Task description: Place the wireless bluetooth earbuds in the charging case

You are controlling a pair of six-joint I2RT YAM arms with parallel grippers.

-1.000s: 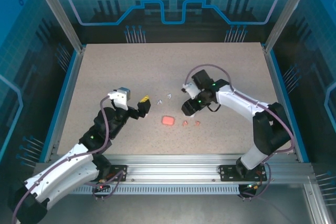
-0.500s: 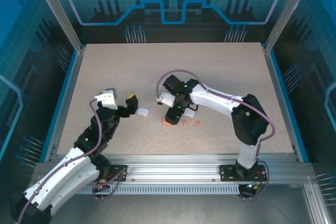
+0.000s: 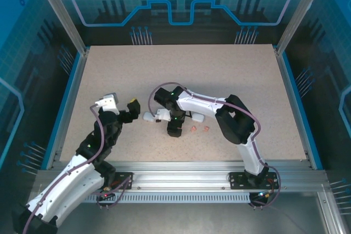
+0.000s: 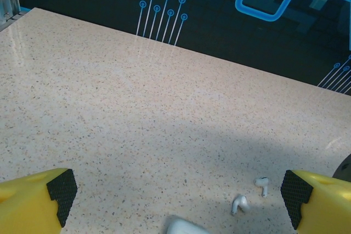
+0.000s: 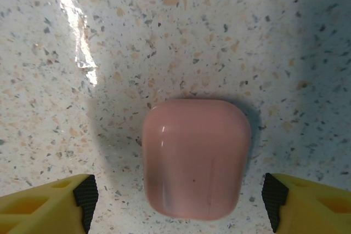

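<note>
A salmon-pink charging case [image 5: 194, 157] lies shut on the table, straddled by my right gripper [image 5: 178, 201]. Its yellow fingers [image 5: 55, 204] stand open on either side with a gap to the case. From above, the right gripper [image 3: 174, 129] points straight down and hides that case. Two pink earbuds [image 3: 193, 129] lie just right of it. My left gripper [image 3: 133, 108] is open and holds nothing. Ahead of it lie two white earbuds [image 4: 239, 204] and a white case [image 4: 184, 226], which rests by the left fingertips [image 3: 149, 117].
A second white case-like object [image 3: 198, 118] lies partly under the right forearm. The speckled table [image 3: 181, 69] is bare toward the back. Blue-lit walls and metal posts [image 3: 71, 26] ring the table.
The right arm swung left and lowered over the pink case, its jaws wider. The left gripper drew back to the left, away from the white case.
</note>
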